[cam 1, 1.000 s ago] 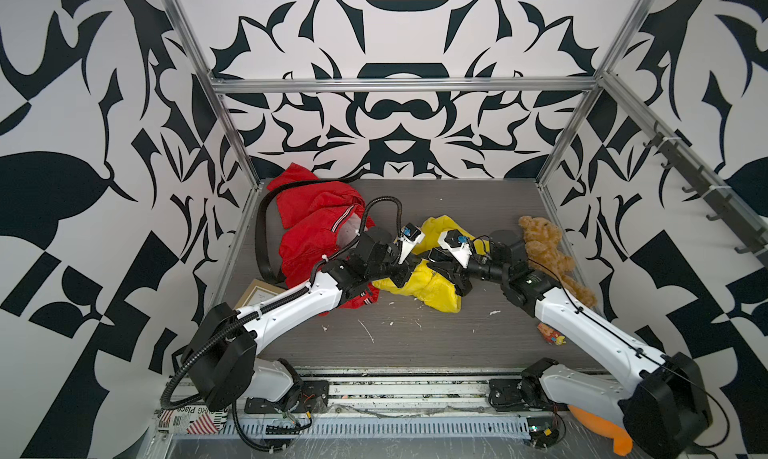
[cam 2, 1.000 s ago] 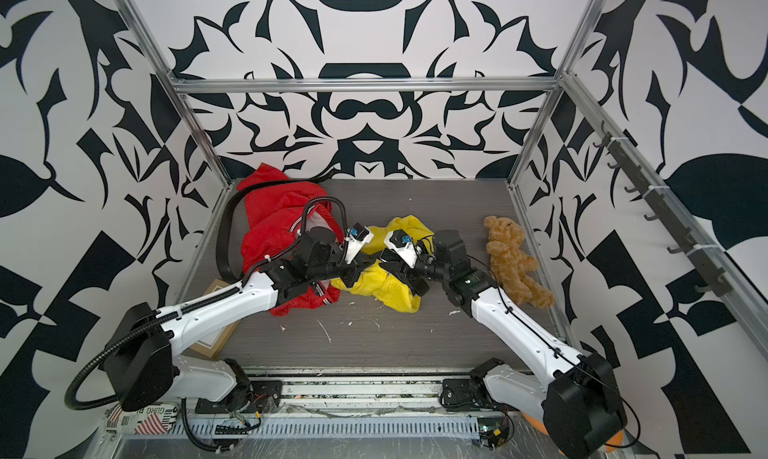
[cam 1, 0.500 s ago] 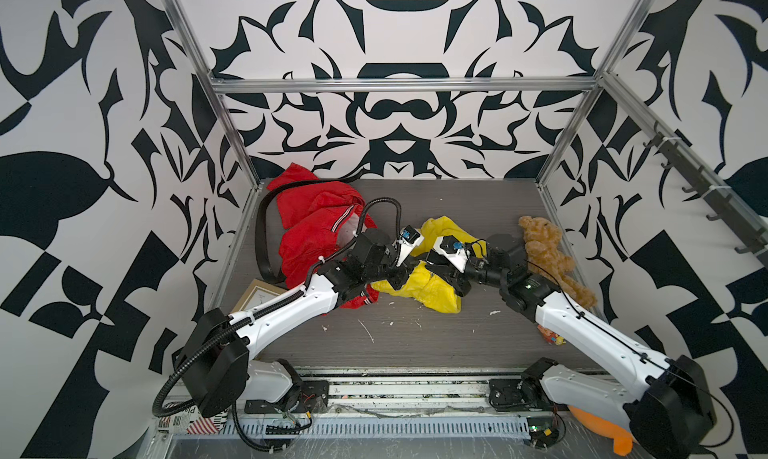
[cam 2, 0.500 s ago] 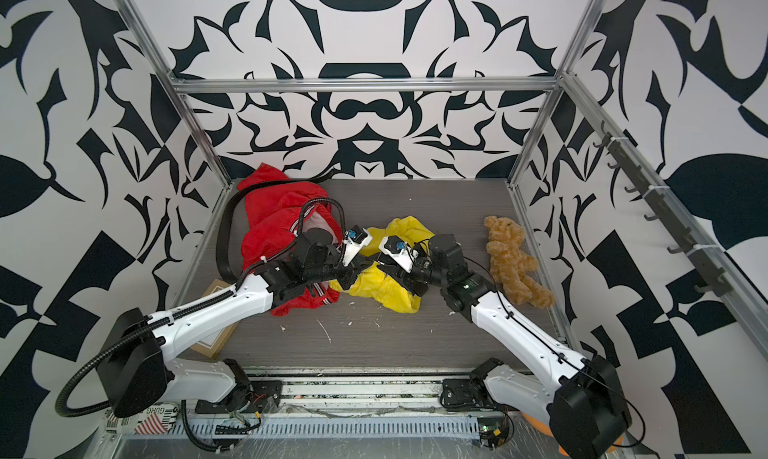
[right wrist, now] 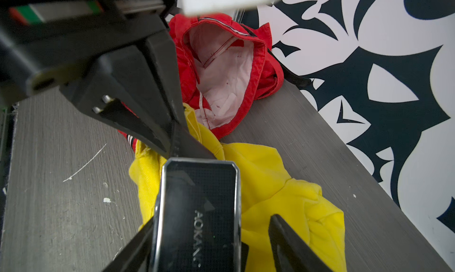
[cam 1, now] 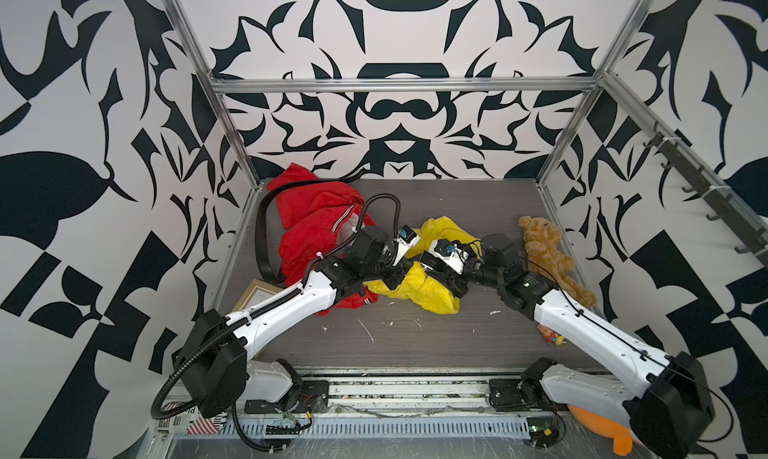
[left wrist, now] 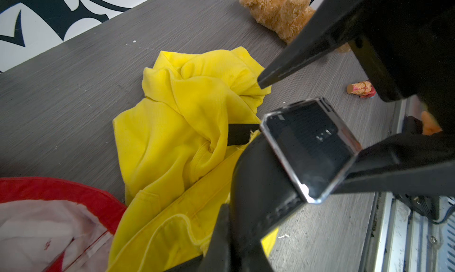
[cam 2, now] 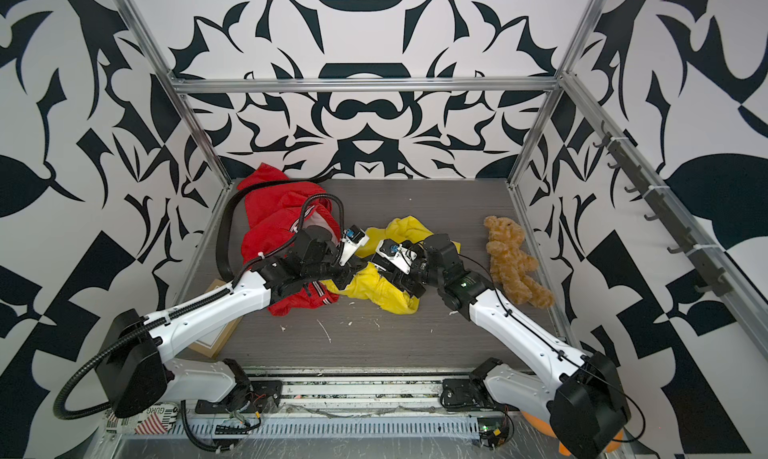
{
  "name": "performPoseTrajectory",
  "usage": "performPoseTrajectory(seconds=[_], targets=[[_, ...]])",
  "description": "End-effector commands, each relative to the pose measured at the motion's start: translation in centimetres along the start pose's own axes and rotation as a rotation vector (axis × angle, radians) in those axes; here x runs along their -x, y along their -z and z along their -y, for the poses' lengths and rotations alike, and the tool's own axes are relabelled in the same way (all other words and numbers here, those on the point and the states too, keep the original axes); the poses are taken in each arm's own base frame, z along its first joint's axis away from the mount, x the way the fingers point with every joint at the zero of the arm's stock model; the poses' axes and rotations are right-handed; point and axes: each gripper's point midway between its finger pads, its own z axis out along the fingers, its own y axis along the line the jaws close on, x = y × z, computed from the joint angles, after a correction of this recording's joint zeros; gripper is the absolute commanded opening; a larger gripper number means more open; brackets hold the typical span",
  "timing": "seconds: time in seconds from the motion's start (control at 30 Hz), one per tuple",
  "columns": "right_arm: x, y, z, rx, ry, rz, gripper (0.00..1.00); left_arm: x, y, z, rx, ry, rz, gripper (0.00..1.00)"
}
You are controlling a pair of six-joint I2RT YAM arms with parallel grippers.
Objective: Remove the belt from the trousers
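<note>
Crumpled yellow trousers (cam 1: 432, 299) (cam 2: 386, 294) lie mid-floor, with a black belt threaded through them. Its glossy black buckle (left wrist: 310, 147) (right wrist: 199, 209) is lifted above the cloth between the two grippers. My left gripper (cam 1: 395, 282) (cam 2: 347, 280) (left wrist: 236, 214) (right wrist: 173, 140) is shut on the belt strap just behind the buckle. My right gripper (cam 1: 432, 276) (cam 2: 388, 276) (right wrist: 213, 220) (left wrist: 302, 115) is open around the buckle. One of its fingers (right wrist: 140, 241) rests against the buckle's side. The other finger (right wrist: 283, 233) stands apart over yellow cloth.
A red garment (cam 1: 316, 228) lies left of the trousers under my left arm, with a black strap (cam 1: 261, 236) looping along the left wall. A teddy bear (cam 1: 548, 257) lies by the right wall. A framed picture (cam 1: 257, 299) and a small toy (cam 1: 550, 336) sit nearer the front.
My right gripper's jaws have widened around the buckle, leaving a gap on one side. The left gripper has kept its hold on the strap and hardly moved.
</note>
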Motion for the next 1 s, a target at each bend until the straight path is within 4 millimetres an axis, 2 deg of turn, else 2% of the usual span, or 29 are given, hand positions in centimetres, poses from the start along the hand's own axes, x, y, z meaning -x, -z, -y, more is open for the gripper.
performPoseTrajectory(seconds=[0.0,0.1,0.27,0.53,0.7,0.83,0.97], targets=[[2.7,0.3,0.5,-0.017,0.026,0.051,0.81,3.3,2.0,0.9,-0.031,-0.004,0.082,0.0],[3.3,-0.4,0.2,-0.013,0.047,0.047,0.9,3.6,2.1,1.2,-0.047,-0.002,0.086,0.0],[3.9,-1.2,0.5,-0.04,0.068,0.044,0.91,3.9,2.4,1.5,-0.057,-0.003,0.09,0.0],[4.1,-0.7,0.5,-0.039,0.082,0.036,0.66,3.2,2.6,1.0,-0.029,-0.005,0.064,0.0],[4.0,-0.4,-0.2,0.0,0.071,0.025,0.62,3.3,2.6,1.0,-0.027,-0.004,0.058,0.0],[4.1,-0.5,-0.2,0.001,0.063,0.024,0.61,3.5,2.5,1.0,-0.03,-0.004,0.059,0.0],[4.2,-0.8,-0.1,0.0,0.058,0.019,0.55,3.6,2.5,1.1,-0.033,-0.003,0.062,0.0]])
